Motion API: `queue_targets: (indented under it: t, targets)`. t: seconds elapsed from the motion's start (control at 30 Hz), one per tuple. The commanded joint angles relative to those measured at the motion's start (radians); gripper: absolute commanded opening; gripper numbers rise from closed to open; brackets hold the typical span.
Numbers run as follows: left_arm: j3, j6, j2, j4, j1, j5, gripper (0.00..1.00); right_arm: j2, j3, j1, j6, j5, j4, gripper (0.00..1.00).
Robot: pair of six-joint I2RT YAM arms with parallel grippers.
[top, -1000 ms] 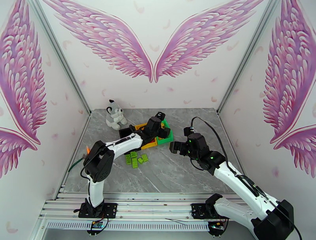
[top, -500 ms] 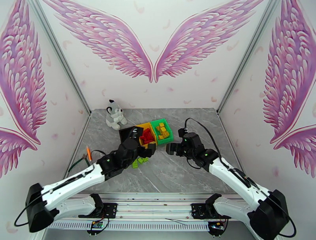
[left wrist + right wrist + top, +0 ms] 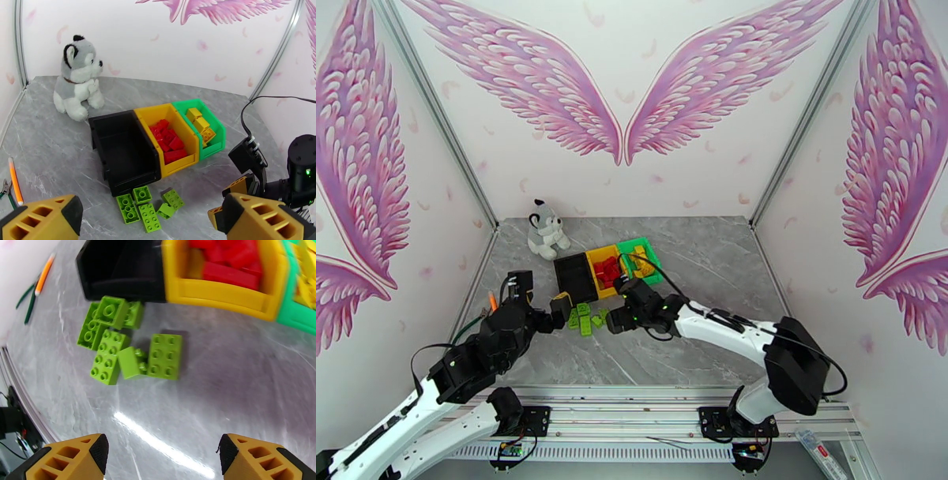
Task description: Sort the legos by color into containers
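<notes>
Grey marbled desk (image 3: 711, 260) set between white walls (image 3: 624, 193) painted with pink wings (image 3: 545, 87). At the back left sits a plush husky (image 3: 79, 79), well apart from the work.

The left claw (image 3: 539, 297) hovers near the left side of the green legos (image 3: 147, 205), its jaws spread wide and holding nothing. A handful of these bricks lie huddled on the desk, touching one another, just in front of the black bin (image 3: 100, 136). Beside that bin stands the yellow bin (image 3: 179, 165), holding the red legos (image 3: 168, 138). Next is the green bin (image 3: 215, 144), holding the yellow legos (image 3: 199, 122).

The green bricks look light, hard and rigid, with smooth sides that may slip. Pinching across two flat opposite walls seems safest. The rightmost brick (image 3: 164, 356) lies flat, studs up, with its right wall free; it looks easiest to reach.

The right claw (image 3: 166, 455) hangs above bare desk just right of the huddle, jaws well apart and empty. From its wrist camera the bricks lie ahead, slightly left of centre.
</notes>
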Motion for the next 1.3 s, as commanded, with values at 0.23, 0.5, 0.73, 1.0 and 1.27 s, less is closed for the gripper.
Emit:
queue_targets:
  t: [0.23, 0.5, 0.73, 1.0, 1.27]
  targets:
    - [-0.145, -0.068, 0.124, 0.244, 0.367, 0.373, 0.99, 0.216, 0.200, 0.055, -0.014, 0.090, -0.099, 0.75]
    - [-0.285, -0.138, 0.108, 0.333, 0.596, 0.544, 0.99, 0.286, 0.303, 0.110, -0.049, 0.185, -0.176, 0.56]
    - [-0.303, -0.167, 0.153, 0.349, 0.695, 0.582, 0.99, 0.314, 0.336, 0.177, 0.092, 0.188, -0.200, 0.66]
    - [-0.355, -0.216, 0.143, 0.373, 0.831, 0.669, 0.99, 0.386, 0.300, 0.231, 0.258, 0.215, -0.079, 0.69]
    - [-0.369, -0.224, 0.144, 0.389, 0.866, 0.696, 0.99, 0.464, 0.331, 0.237, 0.307, 0.281, -0.052, 0.70]
